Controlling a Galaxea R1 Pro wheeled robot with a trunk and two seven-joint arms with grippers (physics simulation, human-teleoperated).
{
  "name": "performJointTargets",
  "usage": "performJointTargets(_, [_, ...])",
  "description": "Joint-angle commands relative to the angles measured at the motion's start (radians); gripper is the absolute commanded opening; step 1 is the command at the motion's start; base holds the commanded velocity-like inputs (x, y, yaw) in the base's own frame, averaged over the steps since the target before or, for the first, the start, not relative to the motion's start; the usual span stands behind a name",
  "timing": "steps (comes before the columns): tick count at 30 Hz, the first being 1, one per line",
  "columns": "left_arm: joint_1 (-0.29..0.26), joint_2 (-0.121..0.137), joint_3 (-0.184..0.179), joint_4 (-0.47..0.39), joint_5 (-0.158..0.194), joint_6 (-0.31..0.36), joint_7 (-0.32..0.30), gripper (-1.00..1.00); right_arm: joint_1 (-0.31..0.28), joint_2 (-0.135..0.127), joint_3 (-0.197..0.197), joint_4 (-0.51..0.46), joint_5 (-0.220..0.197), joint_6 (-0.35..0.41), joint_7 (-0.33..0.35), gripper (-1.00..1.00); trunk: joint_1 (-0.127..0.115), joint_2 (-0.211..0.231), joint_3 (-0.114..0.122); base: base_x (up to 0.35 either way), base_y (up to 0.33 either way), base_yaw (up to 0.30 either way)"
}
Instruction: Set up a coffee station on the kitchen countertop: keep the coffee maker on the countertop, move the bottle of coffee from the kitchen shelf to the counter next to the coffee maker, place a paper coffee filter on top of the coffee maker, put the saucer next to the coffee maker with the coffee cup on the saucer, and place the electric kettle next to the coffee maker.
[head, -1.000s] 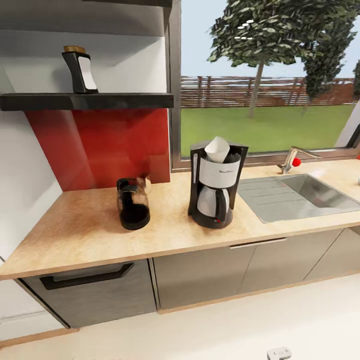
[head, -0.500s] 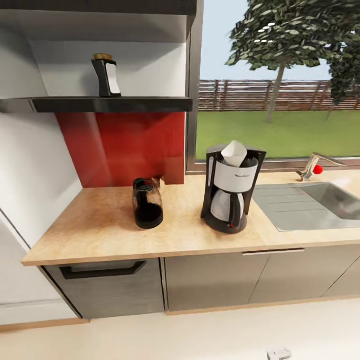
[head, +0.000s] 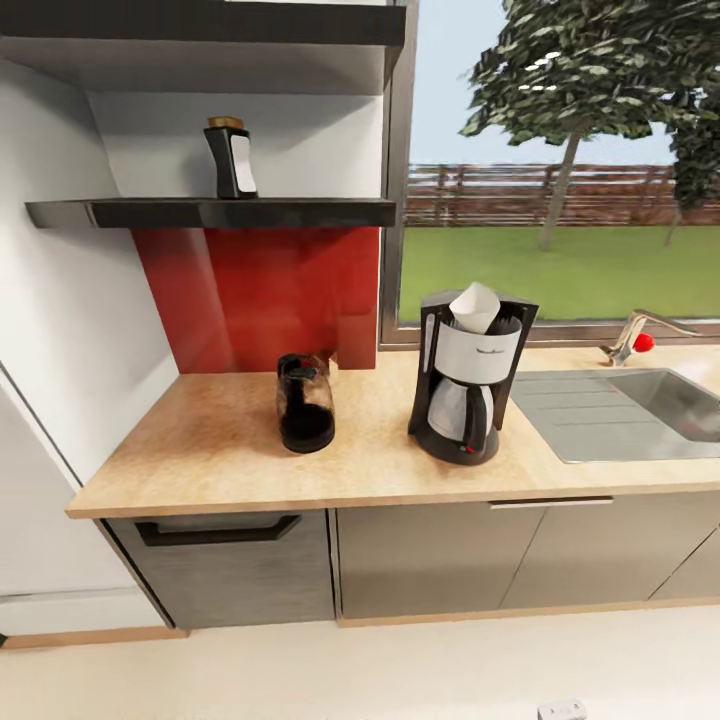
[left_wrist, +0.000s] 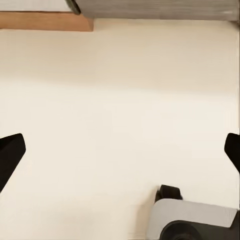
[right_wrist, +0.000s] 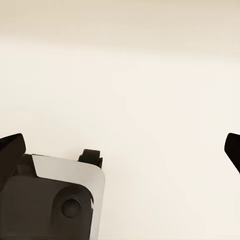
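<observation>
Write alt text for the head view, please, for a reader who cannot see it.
A coffee maker topped with a paper coffee filter stands on the kitchen countertop, electric kettle to its left, sink right; the bottle of coffee sits on the kitchen shelf.

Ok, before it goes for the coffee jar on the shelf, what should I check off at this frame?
1. Bottle of coffee upright on the kitchen shelf: ok.
2. Paper coffee filter on top of the coffee maker: ok.
3. Electric kettle on the kitchen countertop, beside the coffee maker: ok.
4. Left gripper open, empty: ok.
5. Right gripper open, empty: ok.
6. Saucer and cup placed: cannot tell.
</observation>
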Motion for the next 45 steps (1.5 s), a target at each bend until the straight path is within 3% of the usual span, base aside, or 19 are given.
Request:
performJointTargets(1, [-0.002, -0.001, 0.001, -0.042, 0.004, -0.003, 0.002, 1.0, 0.0, 0.0, -0.008, 0.001, 0.009, -0.004, 0.003, 1.0, 0.001, -0.002, -0.002, -0.009, 0.0, 0.0])
performJointTargets(6, [-0.017, -0.006, 0.004, -0.199, 0.01, -0.002, 0.001, 1.0, 0.0, 0.002, -0.008, 0.0, 0.007, -0.006, 0.003, 1.0, 0.001, -0.002, -0.002, -0.003, 0.0, 0.0])
performJointTargets(7, [-0.045, -0.009, 0.002, -0.377, 0.013, 0.009, -0.002, 1.0, 0.0, 0.003, -0.008, -0.001, 0.005, -0.006, 0.003, 1.0, 0.001, -0.002, -0.002, 0.0, 0.0, 0.0])
performJointTargets(11, [-0.07, -0.022, -0.002, -0.547, 0.012, 0.016, -0.004, 1.0, 0.0, 0.003, -0.008, -0.001, 0.005, -0.006, 0.003, 1.0, 0.001, -0.002, -0.002, 0.0, 0.0, 0.0])
performJointTargets(12, [-0.095, -0.05, -0.004, -0.707, 0.008, 0.021, -0.005, 1.0, 0.0, 0.004, -0.008, 0.0, 0.006, -0.006, 0.003, 1.0, 0.001, -0.002, -0.002, 0.0, 0.0, 0.0])
performJointTargets(13, [-0.113, -0.057, -0.004, -0.756, 0.007, 0.029, -0.005, 1.0, 0.0, 0.004, -0.008, 0.0, 0.006, -0.006, 0.003, 1.0, 0.001, -0.002, -0.002, 0.0, 0.0, 0.0])
performJointTargets(16, [-0.177, -0.064, -0.019, -0.9, 0.005, 0.113, -0.001, 1.0, 0.0, 0.004, -0.008, 0.001, 0.006, -0.006, 0.003, 1.0, 0.001, -0.002, -0.002, 0.0, 0.0, 0.0])
performJointTargets(20, [-0.23, -0.068, -0.046, -0.964, 0.004, 0.164, 0.001, 1.0, 0.0, 0.004, -0.008, 0.001, 0.006, -0.006, 0.003, 1.0, 0.001, -0.002, -0.002, 0.0, 0.0, 0.0])
performJointTargets(27, [-0.313, -0.071, -0.098, -0.999, 0.002, 0.253, 0.006, 1.0, 0.0, 0.004, -0.008, 0.001, 0.006, -0.006, 0.003, 1.0, 0.001, -0.002, -0.002, 0.0, 0.0, 0.0])
performJointTargets(35, [-0.429, -0.109, -0.177, -1.004, -0.003, 0.318, 0.087, 1.0, 0.001, 0.004, -0.008, 0.001, 0.007, -0.006, 0.003, 1.0, 0.001, -0.002, -0.002, 0.0, 0.0, 0.0])
performJointTargets(41, [-0.576, -0.12, -0.241, -1.003, -0.02, 0.458, 0.136, 1.0, 0.001, 0.004, -0.008, 0.001, 0.007, -0.006, 0.003, 1.0, 0.001, -0.002, -0.002, 0.0, 0.0, 0.0])
performJointTargets(44, [-0.765, -0.146, -0.262, -0.997, -0.024, 0.576, 0.148, 1.0, 0.001, 0.004, -0.008, 0.001, 0.008, -0.006, 0.003, 1.0, 0.001, -0.002, -0.002, 0.0, 0.0, 0.0])
performJointTargets(45, [-0.79, -0.152, -0.262, -0.996, -0.024, 0.594, 0.148, 1.0, 0.001, 0.004, -0.008, 0.001, 0.008, -0.006, 0.003, 1.0, 0.001, -0.002, -0.002, 0.0, 0.0, 0.0])
